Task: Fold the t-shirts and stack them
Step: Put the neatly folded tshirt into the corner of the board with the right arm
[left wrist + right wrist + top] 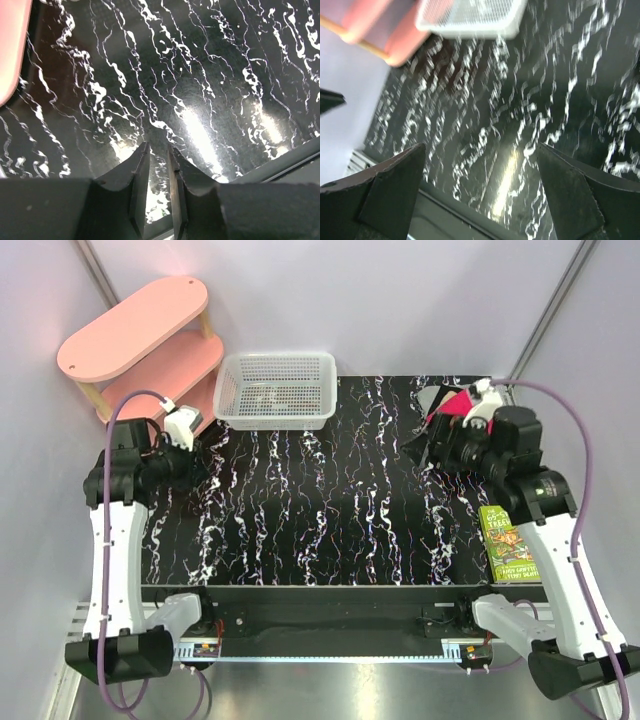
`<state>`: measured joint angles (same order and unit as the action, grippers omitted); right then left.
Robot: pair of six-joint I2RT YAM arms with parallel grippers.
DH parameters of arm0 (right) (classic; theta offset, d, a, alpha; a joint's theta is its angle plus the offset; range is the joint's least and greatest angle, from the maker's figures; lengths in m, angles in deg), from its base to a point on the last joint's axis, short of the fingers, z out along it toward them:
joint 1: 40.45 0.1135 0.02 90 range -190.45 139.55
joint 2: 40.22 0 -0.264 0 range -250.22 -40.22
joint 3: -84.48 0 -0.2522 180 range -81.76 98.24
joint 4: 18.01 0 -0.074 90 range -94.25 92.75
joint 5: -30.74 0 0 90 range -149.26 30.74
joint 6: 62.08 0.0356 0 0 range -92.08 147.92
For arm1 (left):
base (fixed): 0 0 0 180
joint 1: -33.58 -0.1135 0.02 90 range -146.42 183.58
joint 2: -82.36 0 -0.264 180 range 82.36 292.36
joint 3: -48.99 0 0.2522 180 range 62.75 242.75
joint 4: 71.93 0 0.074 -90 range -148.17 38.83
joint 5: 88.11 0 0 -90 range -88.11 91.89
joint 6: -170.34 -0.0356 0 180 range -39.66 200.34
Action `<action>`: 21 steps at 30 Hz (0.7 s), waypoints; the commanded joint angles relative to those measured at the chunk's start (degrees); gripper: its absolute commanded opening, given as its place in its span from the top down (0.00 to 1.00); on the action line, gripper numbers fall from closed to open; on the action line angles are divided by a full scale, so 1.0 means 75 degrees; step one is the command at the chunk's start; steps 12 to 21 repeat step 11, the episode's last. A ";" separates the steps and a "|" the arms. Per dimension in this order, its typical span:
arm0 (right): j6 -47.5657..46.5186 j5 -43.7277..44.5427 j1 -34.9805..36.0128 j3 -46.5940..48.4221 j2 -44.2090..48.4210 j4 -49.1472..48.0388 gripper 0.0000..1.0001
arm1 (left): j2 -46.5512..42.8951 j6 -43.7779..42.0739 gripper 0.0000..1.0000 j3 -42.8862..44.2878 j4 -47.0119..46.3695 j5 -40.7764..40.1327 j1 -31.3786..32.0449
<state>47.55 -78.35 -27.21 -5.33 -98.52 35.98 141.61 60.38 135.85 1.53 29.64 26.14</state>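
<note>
Of the t-shirts, only small patches of a crimson-pink, a grey and a black one (457, 402) show, at the back right of the black marbled table (320, 500), mostly hidden behind my right arm. My right gripper (441, 445) hangs just in front of those patches. In the right wrist view this gripper (480, 146) is wide open, with only the table between its fingers. My left gripper (207, 456) is over the table's back left part. In the left wrist view the jaws of my left gripper (157, 145) stand a narrow gap apart, with nothing between them.
A white mesh basket (275, 390) stands at the back middle and also shows as the basket (470, 17) in the right wrist view. A pink shelf unit (140, 340) stands beyond the back left corner. A green book (505, 540) lies at the right edge.
</note>
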 commanded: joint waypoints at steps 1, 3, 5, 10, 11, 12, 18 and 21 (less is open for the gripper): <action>0.0182 0.0108 0.0052 -0.1094 0.0248 -0.0489 0.00 | 0.0268 0.0927 0.73 -0.0348 -0.0601 -0.0395 -0.0074; 0.0159 0.0131 0.0052 -0.1283 0.0425 -0.0489 0.00 | 0.0398 0.1103 0.73 -0.0442 -0.0601 -0.0360 -0.0074; 0.0112 0.0155 0.0052 -0.1377 0.0508 -0.0442 0.00 | 0.0317 0.1092 0.74 -0.0698 -0.0741 -0.0254 -0.0098; -0.0122 0.0166 0.0063 -0.1120 0.0309 -0.0231 0.00 | -0.0094 0.0998 0.75 -0.1121 -0.1268 -0.0430 -0.0098; -0.0180 0.0167 0.0064 -0.1085 0.0263 -0.0219 0.00 | -0.0176 0.0987 0.75 -0.1133 -0.1292 -0.0477 -0.0098; -0.0180 0.0167 0.0064 -0.1085 0.0263 -0.0219 0.00 | -0.0176 0.0987 0.75 -0.1133 -0.1292 -0.0477 -0.0098; -0.0180 0.0167 0.0064 -0.1085 0.0263 -0.0219 0.00 | -0.0176 0.0987 0.75 -0.1133 -0.1292 -0.0477 -0.0098; -0.0180 0.0167 0.0064 -0.1085 0.0263 -0.0219 0.00 | -0.0176 0.0987 0.75 -0.1133 -0.1292 -0.0477 -0.0098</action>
